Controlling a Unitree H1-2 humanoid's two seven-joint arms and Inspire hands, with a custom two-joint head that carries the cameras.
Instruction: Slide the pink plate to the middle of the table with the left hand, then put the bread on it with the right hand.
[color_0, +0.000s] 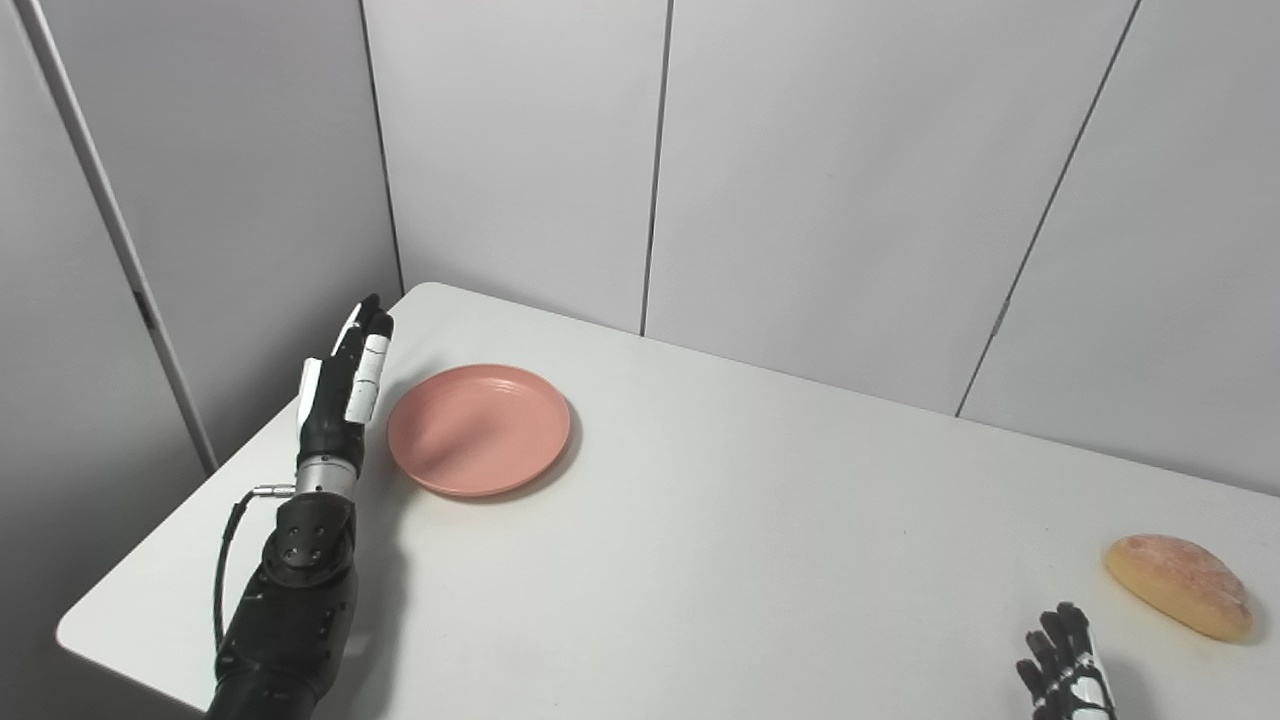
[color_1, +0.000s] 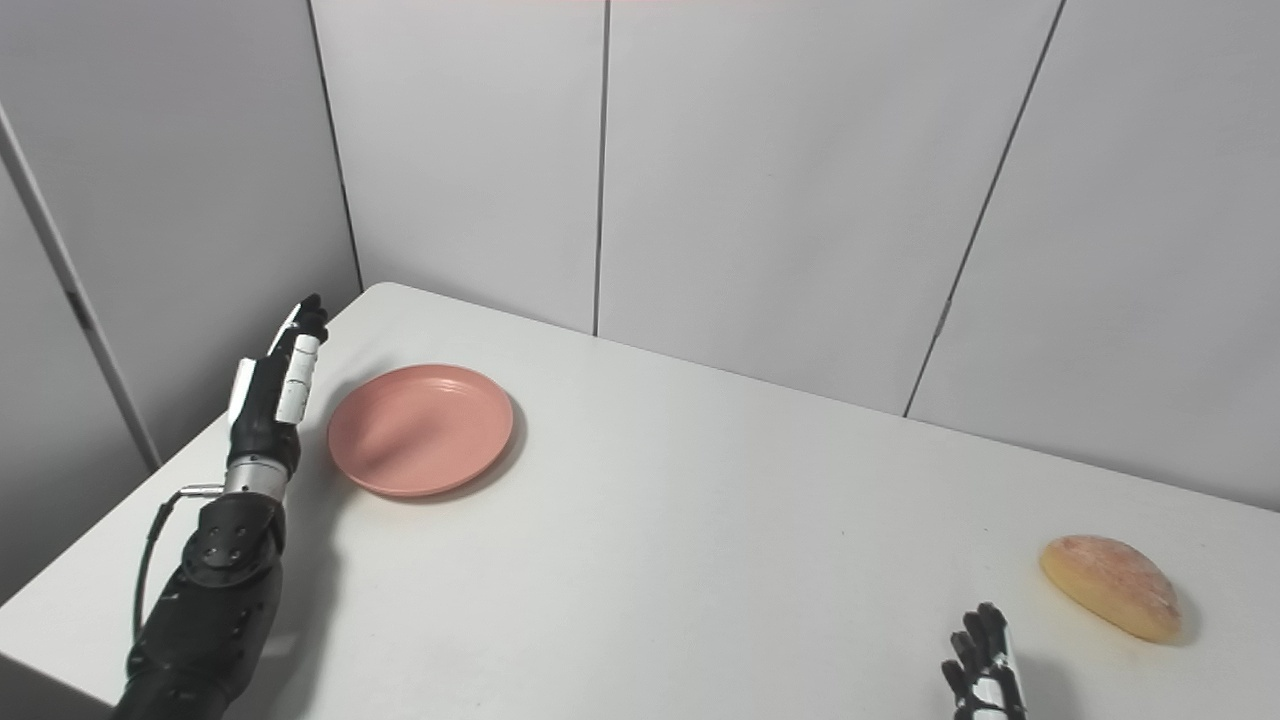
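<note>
The pink plate (color_0: 478, 428) lies empty on the left part of the white table (color_0: 760, 540). My left hand (color_0: 345, 390) is open, fingers straight and held edge-on, just left of the plate's rim with a small gap. The bread (color_0: 1180, 584), a golden oval loaf, lies near the table's right edge. My right hand (color_0: 1066, 665) is at the bottom right, near side of the bread and apart from it. Only its spread fingers and part of the hand behind them show, and it holds nothing.
Grey panel walls close in the table at the back and on the left. The table's left corner and near-left edge (color_0: 110, 610) lie close beside my left arm.
</note>
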